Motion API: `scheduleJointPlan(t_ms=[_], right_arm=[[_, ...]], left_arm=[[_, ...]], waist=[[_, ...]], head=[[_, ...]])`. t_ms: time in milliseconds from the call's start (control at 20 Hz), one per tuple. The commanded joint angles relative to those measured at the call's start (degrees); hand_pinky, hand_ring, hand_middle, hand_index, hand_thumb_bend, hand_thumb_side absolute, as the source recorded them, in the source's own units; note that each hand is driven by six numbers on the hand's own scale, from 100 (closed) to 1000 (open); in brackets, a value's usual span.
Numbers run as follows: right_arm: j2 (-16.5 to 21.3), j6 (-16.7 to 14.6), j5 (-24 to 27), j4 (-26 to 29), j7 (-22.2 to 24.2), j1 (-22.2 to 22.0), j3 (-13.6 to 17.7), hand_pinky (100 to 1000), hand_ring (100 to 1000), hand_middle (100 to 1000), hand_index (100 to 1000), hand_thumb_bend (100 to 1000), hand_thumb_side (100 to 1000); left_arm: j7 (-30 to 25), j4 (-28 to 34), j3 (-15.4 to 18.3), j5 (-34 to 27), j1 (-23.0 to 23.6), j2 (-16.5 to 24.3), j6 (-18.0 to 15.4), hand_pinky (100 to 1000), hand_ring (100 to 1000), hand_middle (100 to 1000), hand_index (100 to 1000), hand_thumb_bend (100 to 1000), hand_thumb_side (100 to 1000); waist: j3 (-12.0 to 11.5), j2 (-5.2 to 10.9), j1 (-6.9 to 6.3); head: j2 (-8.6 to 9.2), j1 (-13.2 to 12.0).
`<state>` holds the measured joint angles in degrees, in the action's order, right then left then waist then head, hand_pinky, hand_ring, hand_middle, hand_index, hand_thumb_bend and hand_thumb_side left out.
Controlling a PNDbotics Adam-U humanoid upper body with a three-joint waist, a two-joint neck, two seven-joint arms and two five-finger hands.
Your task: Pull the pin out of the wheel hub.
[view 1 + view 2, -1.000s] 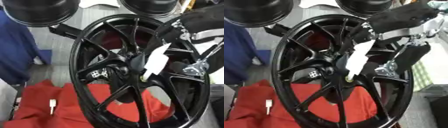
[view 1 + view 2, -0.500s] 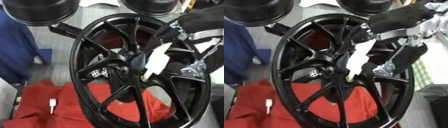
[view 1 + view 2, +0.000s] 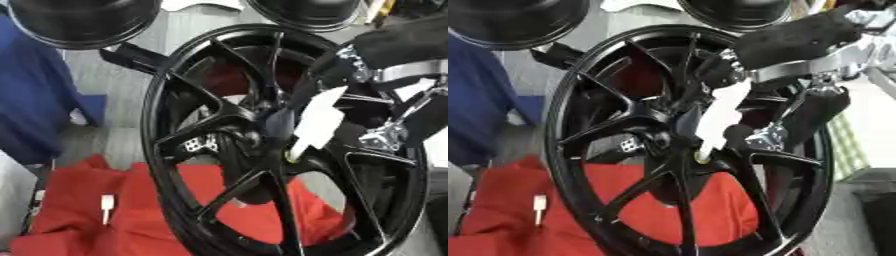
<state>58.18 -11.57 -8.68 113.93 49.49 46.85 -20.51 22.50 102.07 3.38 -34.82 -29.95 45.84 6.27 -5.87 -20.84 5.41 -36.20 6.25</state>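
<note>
- The wheel (image 3: 684,145), black with thin spokes, stands nearly upright and fills most of both views. Its open face is turned toward the camera, which I take to be why it is set this way: the hub can be reached straight on.
- A red cloth (image 3: 131,210) lies bunched under and behind the wheel's lower rim, probably as padding to steady the wheel and protect the rim.
- Two other black round things, likely more wheels (image 3: 83,20), sit along the far edge, well apart from the work.
- The right hand (image 3: 798,37) comes in from the upper right, across the upper spokes. Its fingers (image 3: 719,65) curl down toward the centre, closed around the top of a white piece.
- The left hand shows in part behind the wheel, through the gaps between its left spokes.
- The hub (image 3: 680,130) sits at the middle of the spokes, just beside the lower end of the white piece.
- The pin (image 3: 315,120), as I read it, is that white, flat, tapering piece. It slants from the fingers down to the hub, its narrow end touching or still inside it, I cannot tell which. Holding it at the top would allow a pull along its own line.
- A small white object (image 3: 107,202) lies on the cloth, lower left, unrelated to the grip.
</note>
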Motion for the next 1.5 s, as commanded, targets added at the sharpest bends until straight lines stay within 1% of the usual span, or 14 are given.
scheduleJointPlan(t_ms=[50,200,250,400,550,800,1300,1500], right_arm=[[1.27,-0.15,-0.43,0.66,0.49,0.44,0.71,918,842,833,920,100,125],[1.27,-0.19,-0.16,0.66,0.91,0.29,0.8,916,842,827,917,100,147],[1.25,-0.2,-0.07,0.66,0.99,0.3,0.82,917,843,825,913,100,125],[1.25,-0.22,-0.53,0.66,1.59,0.36,0.83,927,859,843,923,100,100],[1.36,-0.21,-1.1,0.66,2.31,0.05,0.76,943,883,866,938,100,100],[1.5,-0.14,-3.12,0.66,2.47,-0.18,0.48,959,902,892,956,134,100],[1.55,-0.04,-5.85,0.66,2.48,-0.78,-0.06,966,912,903,958,173,100],[1.64,0.18,-6.86,0.66,2.48,-1.14,-0.05,966,912,901,955,174,100]], left_arm=[[0.18,0.36,0.44,-0.27,-0.86,0.85,-0.03,639,786,740,790,569,416],[0.19,0.3,0.38,-0.35,-0.89,0.73,0.03,639,786,740,790,569,415],[0.22,0.27,0.38,-0.37,-0.9,0.69,0.04,639,786,740,790,570,413],[0.23,0.24,0.36,-0.48,-0.94,0.58,0.03,639,786,740,790,572,411],[0.23,0.22,0.37,-0.6,-0.95,0.45,0.05,639,786,739,790,572,410],[0.16,0.13,0.32,-0.94,-0.91,0.3,0.08,639,786,739,791,573,409],[0.21,0.13,0.31,-0.98,-0.96,0.03,0.14,641,787,739,790,574,409],[0.3,0.17,0.33,-1.0,-0.95,-0.08,0.13,641,787,738,790,573,409]], waist=[[-0.06,0.86,-0.3],[-0.03,0.79,-0.33],[-0.01,0.77,-0.35],[-0.01,0.71,-0.35],[-0.13,0.62,-0.36],[-0.13,0.51,-0.33],[-0.44,0.08,-0.42],[-0.51,-0.15,-0.53]], head=[[-0.1,0.18],[-0.06,0.14],[-0.09,0.13],[-0.04,0.16],[0.15,0.13],[0.2,0.2],[0.43,0.24],[0.56,0.28]])
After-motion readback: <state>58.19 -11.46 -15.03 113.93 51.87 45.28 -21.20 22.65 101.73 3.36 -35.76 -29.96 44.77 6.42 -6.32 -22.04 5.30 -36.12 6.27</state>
